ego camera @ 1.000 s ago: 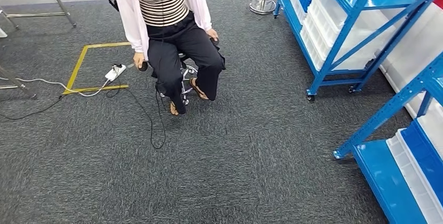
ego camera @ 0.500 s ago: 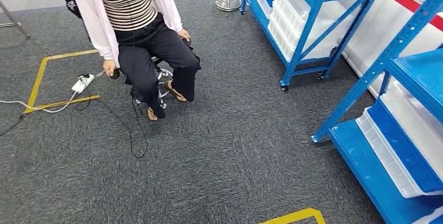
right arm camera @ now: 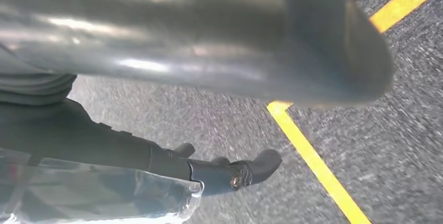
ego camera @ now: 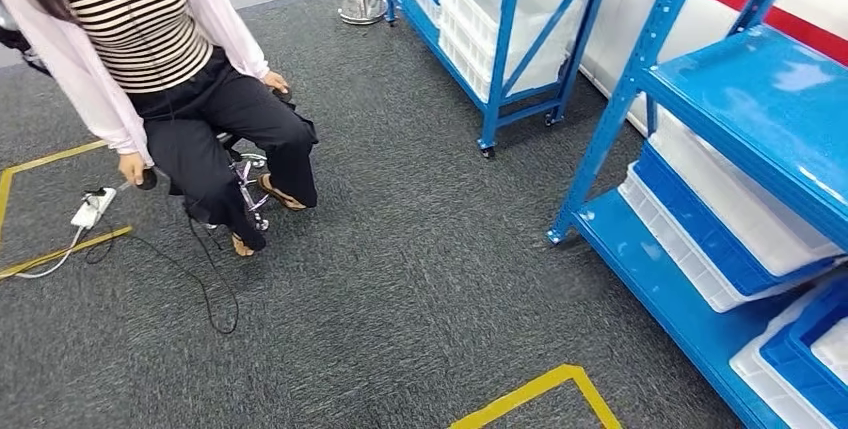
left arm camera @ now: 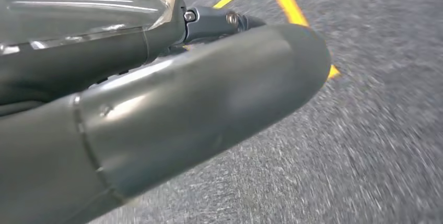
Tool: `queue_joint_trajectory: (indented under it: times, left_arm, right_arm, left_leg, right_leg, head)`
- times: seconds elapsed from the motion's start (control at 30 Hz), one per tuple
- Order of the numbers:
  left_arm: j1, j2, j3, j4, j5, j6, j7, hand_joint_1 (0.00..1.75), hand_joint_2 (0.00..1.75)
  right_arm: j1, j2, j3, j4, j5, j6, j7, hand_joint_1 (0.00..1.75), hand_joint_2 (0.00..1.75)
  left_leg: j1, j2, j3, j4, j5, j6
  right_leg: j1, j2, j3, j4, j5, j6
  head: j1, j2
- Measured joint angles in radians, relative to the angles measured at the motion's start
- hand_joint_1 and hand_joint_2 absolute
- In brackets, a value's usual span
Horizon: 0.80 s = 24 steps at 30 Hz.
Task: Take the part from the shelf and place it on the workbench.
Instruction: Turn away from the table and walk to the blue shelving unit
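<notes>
**Shelves to the right, hands hanging over carpet**

The part itself cannot be made out. The near blue shelf (ego camera: 770, 109) stands at right, holding white and blue bins (ego camera: 715, 239); a second shelf (ego camera: 505, 9) stands beyond. The left hand (left arm camera: 172, 104) and right hand (right arm camera: 219, 51) hang above grey carpet (ego camera: 400, 289) with yellow tape (ego camera: 530, 394); whether their fingers are apart or curled cannot be told. A person (ego camera: 170, 89) sits on a stool at left.

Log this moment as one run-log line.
phase: facing shelf | left hand: holds nothing | right hand: holds nothing | blue shelf: ahead right | person: seated left
</notes>
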Motion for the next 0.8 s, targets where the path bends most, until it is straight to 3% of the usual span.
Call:
queue_joint_trajectory:
  times: [0.03, 0.07, 0.1, 0.17, 0.23, 0.3, 0.33, 0.37, 0.43, 0.5, 0.57, 0.6, 0.63, 0.7, 0.73, 0.8]
  left_arm:
    - [0.002, 0.000, 0.000, 0.000, -0.001, 0.000, 0.000, 0.00, 0.00]
    - [0.004, 0.001, 0.000, 0.000, -0.002, 0.000, 0.000, 0.00, 0.00]
    - [0.005, 0.001, 0.000, 0.000, -0.004, -0.001, 0.000, 0.00, 0.00]
    - [0.006, 0.002, 0.000, 0.000, -0.007, -0.001, 0.000, 0.00, 0.00]
    - [0.006, 0.003, -0.001, 0.000, -0.008, -0.001, 0.002, 0.00, 0.00]
    - [0.005, 0.003, -0.001, 0.000, -0.008, -0.001, 0.004, 0.00, 0.00]
    - [0.004, 0.002, -0.001, 0.000, -0.008, -0.001, 0.006, 0.00, 0.00]
    - [0.003, 0.001, -0.001, 0.000, -0.007, -0.001, 0.007, 0.00, 0.00]
    - [0.002, 0.000, 0.000, 0.000, -0.005, 0.000, 0.008, 0.00, 0.00]
    - [0.004, 0.000, 0.000, 0.000, -0.002, 0.000, 0.008, 0.00, 0.00]
    - [0.006, 0.000, 0.000, 0.000, 0.000, 0.000, 0.008, 0.00, 0.00]
    - [0.006, -0.001, 0.000, 0.000, 0.000, 0.000, 0.008, 0.00, 0.00]
    - [0.006, -0.002, 0.000, 0.000, 0.000, 0.000, 0.008, 0.00, 0.00]
    - [0.006, -0.004, 0.000, 0.000, 0.000, 0.000, 0.007, 0.00, 0.00]
    - [0.006, -0.004, 0.000, 0.000, 0.001, -0.001, 0.006, 0.00, 0.00]
    - [0.006, -0.004, 0.000, 0.000, 0.001, -0.001, 0.003, 0.00, 0.00]
  right_arm:
    - [0.000, 0.001, -0.001, 0.000, -0.002, 0.000, 0.001, 0.00, 0.00]
    - [0.001, 0.001, -0.002, 0.000, -0.003, -0.001, 0.001, 0.00, 0.00]
    - [0.002, 0.001, -0.003, 0.000, -0.004, -0.001, 0.002, 0.00, 0.00]
    - [0.004, 0.000, -0.004, 0.000, -0.006, -0.002, 0.004, 0.00, 0.00]
    - [0.003, 0.002, -0.004, 0.000, -0.006, -0.002, 0.004, 0.00, 0.00]
    - [0.003, 0.003, -0.004, 0.000, -0.005, -0.002, 0.004, 0.00, 0.00]
    - [0.004, 0.003, -0.004, 0.000, -0.004, -0.003, 0.005, 0.00, 0.00]
    - [0.006, 0.003, -0.004, 0.000, -0.002, -0.003, 0.006, 0.00, 0.00]
    - [0.007, 0.003, -0.004, 0.000, 0.002, -0.003, 0.010, 0.00, 0.00]
    - [0.005, 0.003, -0.004, 0.000, 0.004, -0.002, 0.014, 0.00, 0.00]
    - [0.004, 0.002, -0.004, 0.000, 0.004, -0.002, 0.015, 0.00, 0.00]
    - [0.005, 0.002, -0.004, 0.000, 0.004, -0.002, 0.016, 0.00, 0.00]
    - [0.007, 0.002, -0.004, 0.001, 0.004, -0.002, 0.017, 0.00, 0.00]
    - [0.008, 0.000, -0.004, 0.001, 0.004, -0.002, 0.018, 0.00, 0.00]
    - [0.007, -0.001, -0.004, 0.001, 0.004, -0.002, 0.018, 0.00, 0.00]
    - [0.003, -0.001, -0.004, 0.001, 0.003, -0.002, 0.018, 0.00, 0.00]
  left_leg:
    - [0.000, -0.011, -0.032, 0.065, -0.026, 0.000]
    - [0.000, -0.014, -0.054, 0.102, -0.031, 0.001]
    - [0.000, -0.016, -0.061, 0.105, -0.018, 0.002]
    - [0.001, -0.030, -0.025, 0.004, 0.059, 0.008]
    - [0.001, -0.066, 0.025, -0.120, 0.117, 0.014]
    - [-0.003, -0.081, 0.040, -0.162, 0.125, 0.020]
    - [-0.005, -0.071, 0.041, -0.167, 0.127, 0.025]
    - [-0.006, -0.060, 0.043, -0.173, 0.131, 0.033]
    - [-0.004, -0.038, 0.047, -0.186, 0.140, 0.048]
    - [-0.005, -0.013, 0.048, -0.190, 0.142, 0.056]
    - [-0.005, 0.014, 0.047, -0.190, 0.141, 0.056]
    - [-0.005, 0.026, 0.047, -0.190, 0.140, 0.056]
    - [-0.004, 0.037, 0.047, -0.189, 0.139, 0.054]
    - [-0.003, 0.057, 0.052, -0.188, 0.135, 0.046]
    - [-0.006, 0.067, 0.055, -0.186, 0.131, 0.040]
    - [-0.011, 0.085, 0.063, -0.184, 0.122, 0.025]
  right_leg:
    - [0.003, 0.014, 0.000, 0.000, 0.000, -0.002]
    - [0.005, 0.028, 0.001, 0.000, 0.000, -0.002]
    - [0.007, 0.042, 0.002, 0.001, 0.000, -0.002]
    - [0.008, 0.070, 0.006, 0.002, 0.000, -0.002]
    - [0.012, 0.095, 0.005, 0.004, -0.001, 0.002]
    - [0.014, 0.114, -0.005, 0.003, 0.000, 0.011]
    - [0.014, 0.123, -0.011, 0.001, 0.001, 0.018]
    - [0.013, 0.119, -0.016, 0.004, 0.001, 0.023]
    - [0.013, 0.081, -0.039, 0.045, -0.023, 0.027]
    - [0.011, 0.034, -0.096, 0.159, -0.081, 0.023]
    - [0.006, 0.019, -0.154, 0.277, -0.126, 0.029]
    - [0.003, 0.017, -0.160, 0.290, -0.126, 0.038]
    - [0.000, 0.011, -0.143, 0.262, -0.111, 0.049]
    - [-0.007, -0.022, -0.063, 0.115, -0.058, 0.067]
    - [-0.007, -0.049, -0.029, 0.050, -0.034, 0.070]
    - [-0.004, -0.078, -0.007, 0.004, -0.015, 0.057]
  head:
    - [-0.001, 0.000]
    - [0.000, 0.000]
    - [-0.001, 0.000]
    - [-0.001, 0.000]
    - [0.000, 0.000]
    - [0.000, 0.000]
    - [0.000, 0.000]
    - [0.000, 0.000]
    - [0.002, 0.000]
    - [0.005, 0.000]
    - [0.006, 0.000]
    - [0.006, 0.000]
    - [0.006, 0.000]
    - [0.007, 0.000]
    - [0.008, 0.000]
    - [0.008, 0.000]
